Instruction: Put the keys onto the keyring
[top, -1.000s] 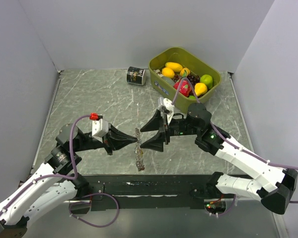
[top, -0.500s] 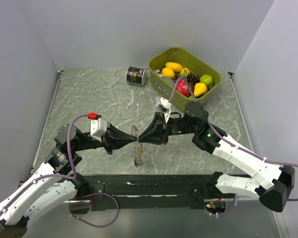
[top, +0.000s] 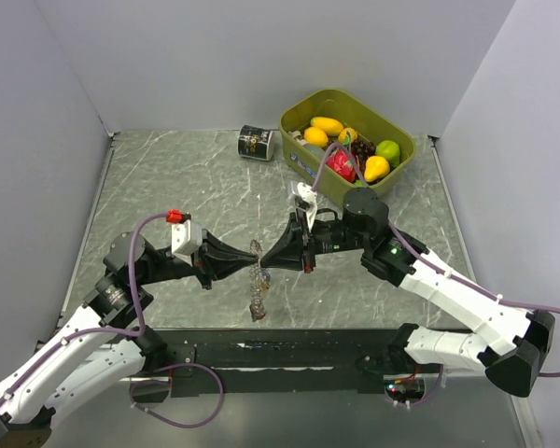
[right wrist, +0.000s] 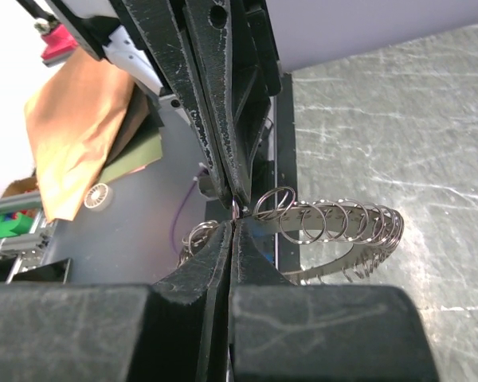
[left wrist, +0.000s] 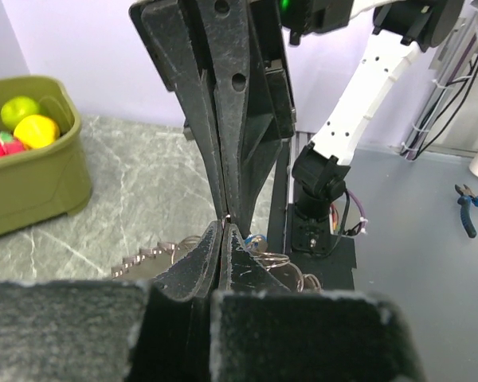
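Left jaws and right jaws met tip to tip, both clenched on the keyring (top: 258, 289) hanging above the surface (top: 168, 177). Both wrists showed its coils; neither clearly showed keys.

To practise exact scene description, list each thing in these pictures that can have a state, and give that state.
Left gripper: shut, pinching the coiled silvery metal keyring.
Right gripper: shut, tip to tip with the left one.
Keyring: hanging from the tips.
Small silver keys: not clearly visible; threaded or not, unclear.
Black cylindrical can: lying on its side.
Olive-green plastic bin: upright, holding toy fruit.
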